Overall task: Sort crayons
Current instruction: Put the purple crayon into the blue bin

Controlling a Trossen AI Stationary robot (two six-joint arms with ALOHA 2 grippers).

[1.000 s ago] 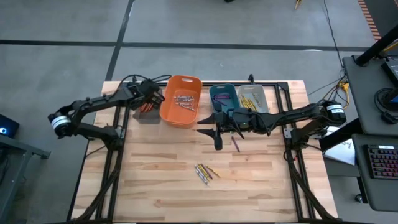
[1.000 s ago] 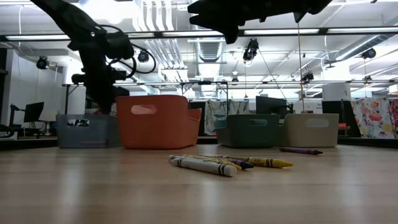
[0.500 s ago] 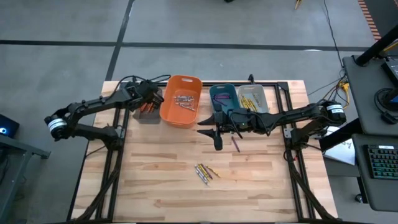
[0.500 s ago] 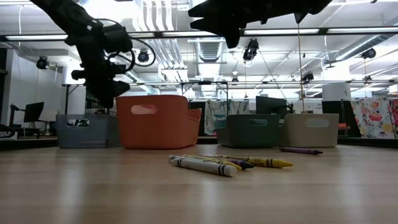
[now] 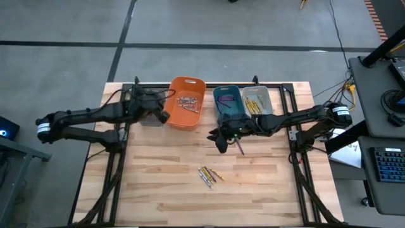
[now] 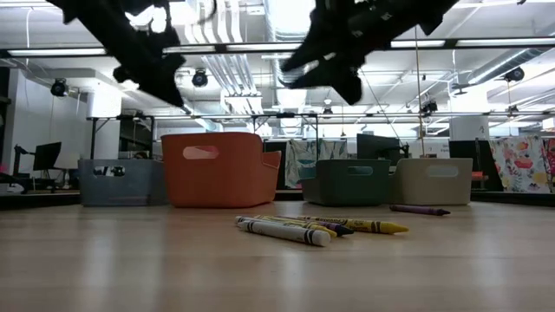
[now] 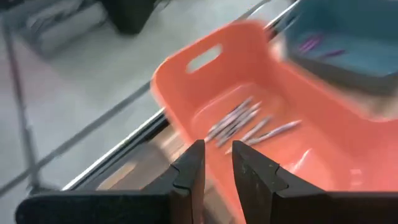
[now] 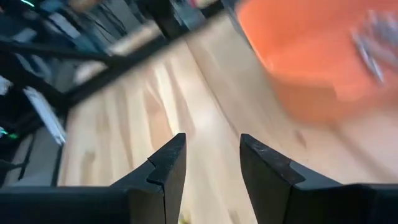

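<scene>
The left gripper (image 5: pixel 163 116) has swung off the grey bin (image 5: pixel 147 118) to the orange bin's (image 5: pixel 185 120) edge, fingers slightly parted, empty, while crayons (image 5: pixel 209 174) lie mid-table and the right gripper (image 5: pixel 219 143), open and empty, has dipped beside a purple crayon (image 5: pixel 240 147).

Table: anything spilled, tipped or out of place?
Nothing tipped or damaged: the orange bin, teal bin and beige bin stand upright in a row. Only unsorted items: a small cluster of crayons loose mid-table, and a single purple crayon by the right gripper.
</scene>
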